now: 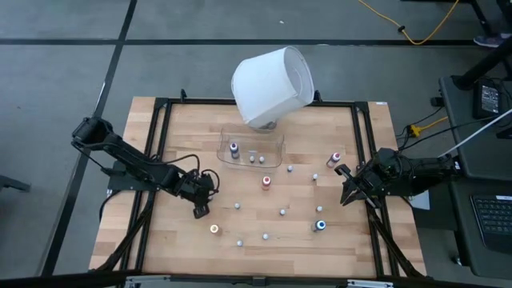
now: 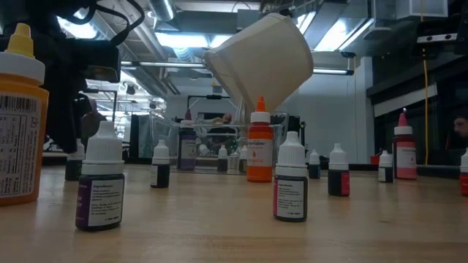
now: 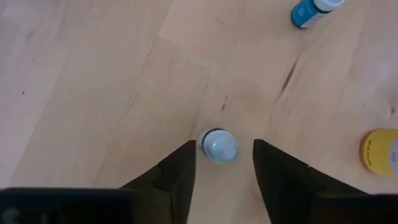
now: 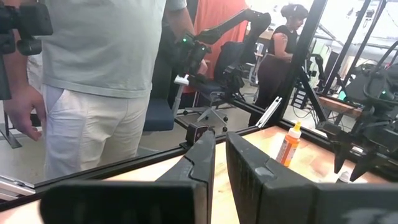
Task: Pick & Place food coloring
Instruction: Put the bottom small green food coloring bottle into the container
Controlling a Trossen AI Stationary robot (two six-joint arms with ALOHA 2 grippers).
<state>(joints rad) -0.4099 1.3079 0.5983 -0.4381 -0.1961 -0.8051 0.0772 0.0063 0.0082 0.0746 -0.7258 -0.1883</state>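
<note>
Several tiny food coloring bottles stand upright and scattered on the wooden table [image 1: 168,240]. My left gripper [image 1: 200,210] [image 3: 224,144] points steeply down over one with a whitish-grey cap [image 3: 217,145]. It is open, one finger on either side of the cap; whether a finger touches it I cannot tell. An orange-capped bottle [image 1: 214,229] [image 3: 380,152] stands just nearer. My right gripper [image 1: 346,184] [image 4: 221,162] waits shut and level at the table's right side, holding nothing.
A clear plastic tray [image 1: 276,152] at the table's far middle holds a purple-capped bottle [image 1: 234,147] and smaller ones. A big white lampshade [image 1: 272,76] tilts behind it. Red [image 1: 266,182], blue [image 1: 321,226] and pink [image 1: 334,158] bottles stand mid-table. People stand beyond the table [image 4: 106,74].
</note>
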